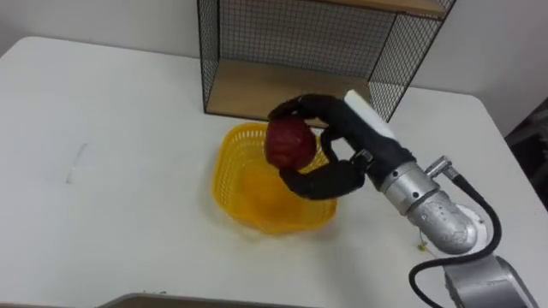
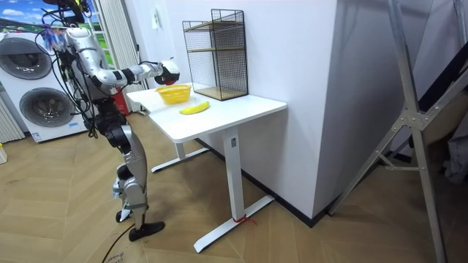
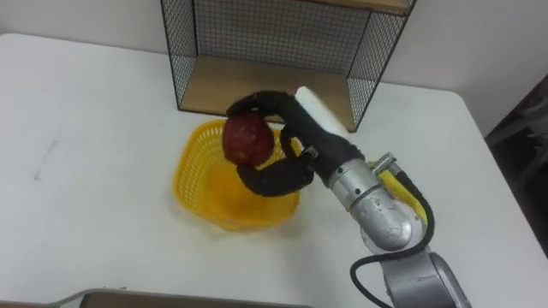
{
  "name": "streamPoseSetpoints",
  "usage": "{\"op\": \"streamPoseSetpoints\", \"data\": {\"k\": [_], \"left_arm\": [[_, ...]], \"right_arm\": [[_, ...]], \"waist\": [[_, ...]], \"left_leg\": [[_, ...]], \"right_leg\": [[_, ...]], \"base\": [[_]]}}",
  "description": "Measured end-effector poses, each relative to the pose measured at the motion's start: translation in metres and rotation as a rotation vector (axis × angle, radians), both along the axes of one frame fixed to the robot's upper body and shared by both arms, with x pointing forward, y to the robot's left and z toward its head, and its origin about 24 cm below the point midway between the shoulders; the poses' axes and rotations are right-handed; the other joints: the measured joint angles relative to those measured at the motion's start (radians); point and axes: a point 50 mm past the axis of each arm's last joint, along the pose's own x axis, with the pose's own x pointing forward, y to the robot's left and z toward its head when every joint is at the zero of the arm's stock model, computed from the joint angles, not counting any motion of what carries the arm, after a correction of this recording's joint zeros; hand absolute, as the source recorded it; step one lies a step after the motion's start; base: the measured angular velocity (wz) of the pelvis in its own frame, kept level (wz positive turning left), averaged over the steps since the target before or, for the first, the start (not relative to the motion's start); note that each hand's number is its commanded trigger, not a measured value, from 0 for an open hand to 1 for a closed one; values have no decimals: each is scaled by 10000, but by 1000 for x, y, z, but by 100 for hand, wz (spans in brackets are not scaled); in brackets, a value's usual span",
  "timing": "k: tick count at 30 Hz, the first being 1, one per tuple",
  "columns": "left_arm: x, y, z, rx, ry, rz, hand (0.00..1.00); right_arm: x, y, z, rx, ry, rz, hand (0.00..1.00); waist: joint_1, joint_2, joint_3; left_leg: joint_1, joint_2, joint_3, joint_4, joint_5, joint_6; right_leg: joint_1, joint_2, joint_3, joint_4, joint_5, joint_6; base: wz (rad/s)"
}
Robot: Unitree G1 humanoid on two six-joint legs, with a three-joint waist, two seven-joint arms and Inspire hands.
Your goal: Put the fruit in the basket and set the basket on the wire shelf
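My right hand (image 1: 336, 144) reaches in from the lower right and is shut on a dark red apple (image 1: 289, 142), fingers over its top and thumb under it. The apple hangs just above the far side of the yellow mesh basket (image 1: 224, 186), which stands on the white table (image 1: 111, 171) right in front of the wire shelf (image 1: 282, 51). Inside, the basket looks bare. In the room view a banana (image 2: 194, 108) lies on the table beside the basket (image 2: 175, 93), on the room view's right of it.
The shelf's wooden bottom board (image 1: 248, 85) is bare, a second board sits higher up. The table edge runs close at the right. In the room view I stand at the table's long side, with washing machines (image 2: 36, 80) behind me.
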Motion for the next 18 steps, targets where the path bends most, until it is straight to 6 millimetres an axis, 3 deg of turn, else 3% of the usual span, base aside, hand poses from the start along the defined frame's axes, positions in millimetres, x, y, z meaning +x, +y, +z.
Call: {"op": "streamPoseSetpoints", "data": {"k": [2,3,4,18], "left_arm": [[-1,0,0,5,62,-19,0],[-3,0,0,17,121,2,0],[-4,0,0,20,139,7,0],[7,-1,0,178,-57,-143,0]], "right_arm": [[0,0,-1,-206,95,95,100],[0,0,-2,-378,164,154,71],[0,0,-3,-452,210,176,0],[-1,-4,-14,-1291,951,407,0]], "waist": [[16,-3,-2],[19,-4,-3],[22,-5,-4],[-35,21,-59]], "left_leg": [[-17,-1,-4,0,0,0],[-23,-1,-9,1,0,0],[-24,-1,-10,1,0,0],[-2,-11,-114,18,3,1]], "right_leg": [[-9,-8,-48,-1,0,1],[-11,-11,-67,-1,0,1],[-11,-14,-77,-2,0,1],[31,-33,-82,-2,1,1]], "base": [[2],[0],[3],[1]]}}
